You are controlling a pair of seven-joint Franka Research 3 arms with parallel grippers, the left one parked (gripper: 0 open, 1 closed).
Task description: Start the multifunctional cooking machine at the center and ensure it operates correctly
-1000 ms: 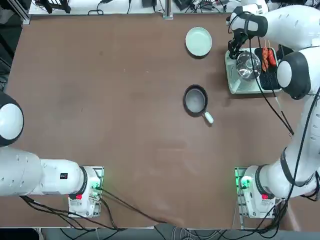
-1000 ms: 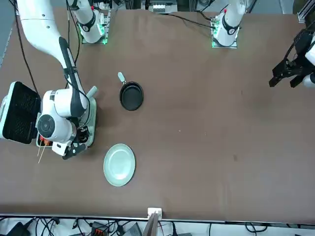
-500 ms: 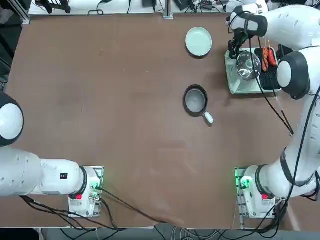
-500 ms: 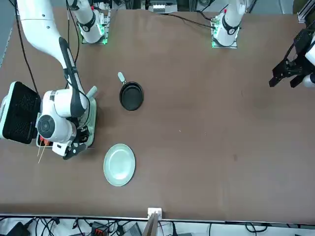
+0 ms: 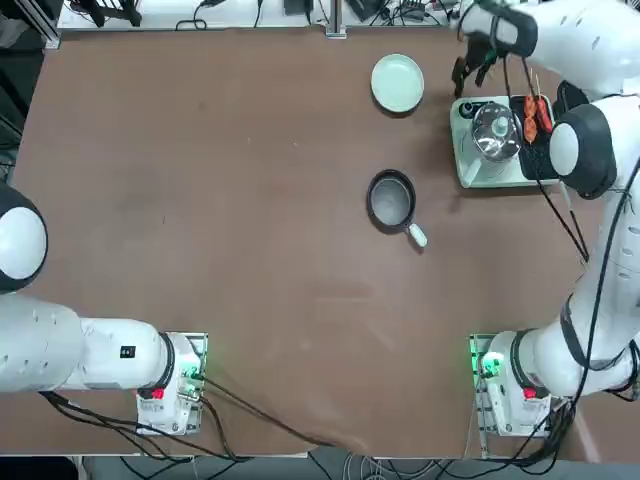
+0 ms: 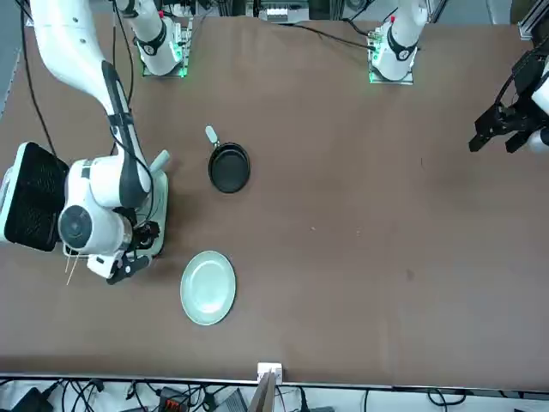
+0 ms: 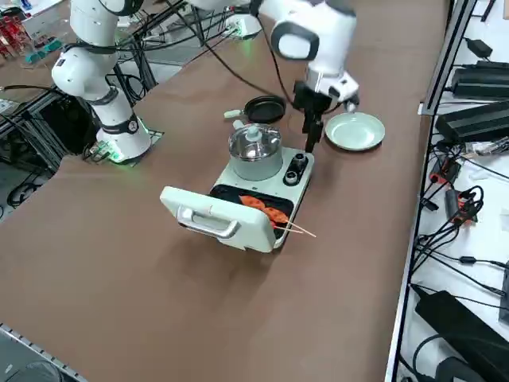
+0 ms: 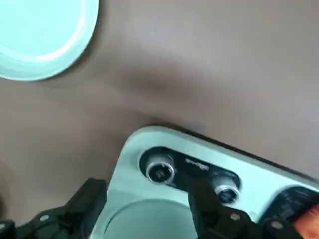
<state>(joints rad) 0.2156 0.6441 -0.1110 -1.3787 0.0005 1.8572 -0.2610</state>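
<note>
The mint-green cooking machine [image 5: 472,166] stands at the table's right side, not at its centre, with a shiny steel pot [image 5: 495,131] on it. Its black lid [image 7: 208,217] is hinged open, and skewered sausages [image 7: 266,210] lie on the grill plate. Two knobs sit at its corner; the wrist view shows the dial [image 8: 158,170] just beyond my fingertips. My right gripper [image 5: 467,72] hovers above that corner, open and holding nothing, its fingers [image 8: 213,213] clear of the dial. In the front view the arm covers most of the machine [image 6: 160,204], with the gripper [image 6: 122,268] beside it.
A pale green round plate [image 5: 397,82] lies just left of the machine near the far edge. A small dark pan [image 5: 391,200] with a white handle sits nearer the middle. The table's right edge [image 7: 413,159] runs well beyond the machine.
My right gripper has lifted off the machine's dial corner and moved up and toward the table's far edge. The machine, pan and plate have not moved.
</note>
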